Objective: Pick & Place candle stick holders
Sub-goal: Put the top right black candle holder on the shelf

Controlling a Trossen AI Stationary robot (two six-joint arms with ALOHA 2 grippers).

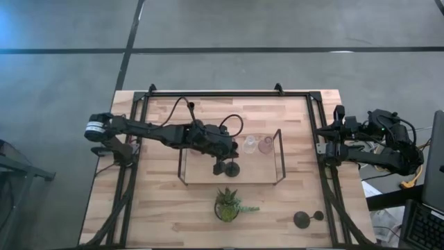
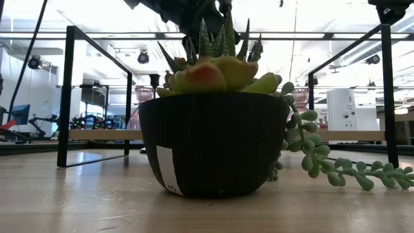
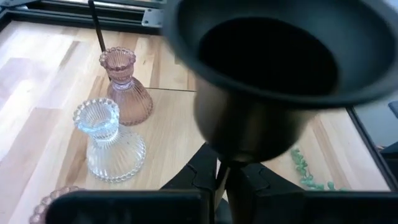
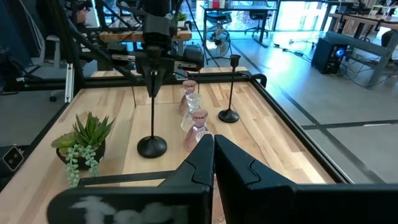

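Left end effector (image 1: 220,154) is clamped on the stem of a black candle holder (image 4: 152,145), whose base rests on the wooden tray (image 1: 208,173) beside clear (image 3: 109,142) and pink (image 3: 126,94) glass holders. Right end effector (image 4: 213,155) waits closed at the tabletop's (image 1: 166,208) right edge.

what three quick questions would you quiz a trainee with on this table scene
1. True or false: the potted plant stands inside the wire-framed tray.
2. Pick one. The left pincer is shut on: A) a clear glass holder, B) a black stemmed holder, C) a leaf of the plant.
3. Short answer: at which edge of the table does the right pincer wait?

Key: 1 false, it stands on the table outside the tray. 2 B. 3 the right edge.
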